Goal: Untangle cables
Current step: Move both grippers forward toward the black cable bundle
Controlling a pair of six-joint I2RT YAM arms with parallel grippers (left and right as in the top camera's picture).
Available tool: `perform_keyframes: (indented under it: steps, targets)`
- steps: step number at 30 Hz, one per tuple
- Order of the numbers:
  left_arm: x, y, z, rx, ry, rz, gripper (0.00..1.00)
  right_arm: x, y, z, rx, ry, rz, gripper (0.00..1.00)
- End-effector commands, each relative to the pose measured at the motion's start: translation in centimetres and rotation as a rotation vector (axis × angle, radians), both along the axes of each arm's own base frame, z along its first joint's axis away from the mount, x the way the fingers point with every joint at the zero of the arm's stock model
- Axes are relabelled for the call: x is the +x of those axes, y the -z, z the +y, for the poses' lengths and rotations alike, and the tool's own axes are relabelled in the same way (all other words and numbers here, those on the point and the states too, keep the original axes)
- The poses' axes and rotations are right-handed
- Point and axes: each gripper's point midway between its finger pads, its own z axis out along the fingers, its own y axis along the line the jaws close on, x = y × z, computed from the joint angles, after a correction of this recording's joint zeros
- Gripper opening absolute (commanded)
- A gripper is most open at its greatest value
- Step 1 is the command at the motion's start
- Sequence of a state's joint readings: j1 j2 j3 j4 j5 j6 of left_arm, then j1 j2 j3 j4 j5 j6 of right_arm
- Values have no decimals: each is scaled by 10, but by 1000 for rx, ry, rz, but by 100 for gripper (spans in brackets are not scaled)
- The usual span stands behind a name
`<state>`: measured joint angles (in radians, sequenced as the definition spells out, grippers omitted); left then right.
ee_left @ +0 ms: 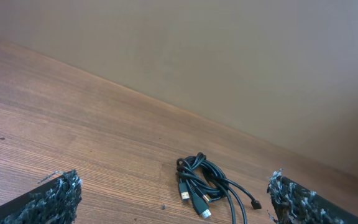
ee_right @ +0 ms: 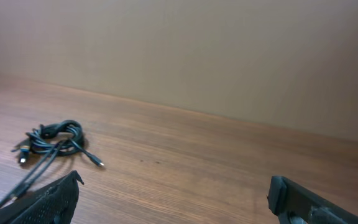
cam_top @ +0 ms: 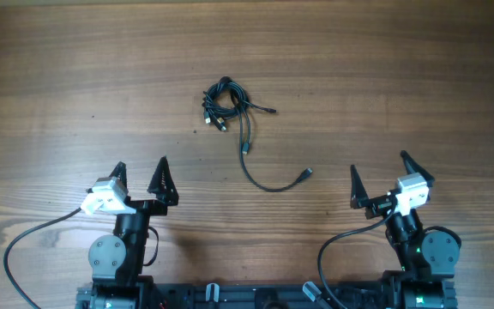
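Note:
A bunch of thin black cables [cam_top: 225,100] lies coiled on the wooden table, up the middle. One long strand [cam_top: 268,182] trails down and right to a dark plug. In the left wrist view the cables [ee_left: 199,182] lie ahead between my fingers, with silvery plug ends showing. In the right wrist view the cables [ee_right: 53,138] lie far left. My left gripper [cam_top: 141,178] is open and empty, near the front left. My right gripper [cam_top: 382,176] is open and empty, near the front right. Both are well apart from the cables.
The wooden table [cam_top: 401,69] runs to a plain beige wall [ee_left: 229,56] at the back. Thicker black arm wires [cam_top: 33,236] loop by both arm bases at the front edge.

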<state>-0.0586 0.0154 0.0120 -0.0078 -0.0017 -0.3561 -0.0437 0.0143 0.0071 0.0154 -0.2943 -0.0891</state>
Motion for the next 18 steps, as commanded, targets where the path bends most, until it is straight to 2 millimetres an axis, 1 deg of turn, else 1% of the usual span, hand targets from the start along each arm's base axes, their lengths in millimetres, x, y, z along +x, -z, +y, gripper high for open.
perform_keyframes:
  steps: [1,6,10,14,18]
  targets:
    - [-1,-6,-1,12,7,-15,100,-7,-23,11,32,-66,-36,100]
    - [-7,-30,0,38,6,-31,100,-8,-45,18,31,-110,-33,100]
    - [-14,-40,0,40,6,2,100,-6,-66,26,31,-160,-15,100]
    - [-20,-52,1,63,7,25,100,2,-80,37,37,-234,38,100]
    - [-21,-68,1,66,9,80,100,13,-96,48,53,-311,119,100]
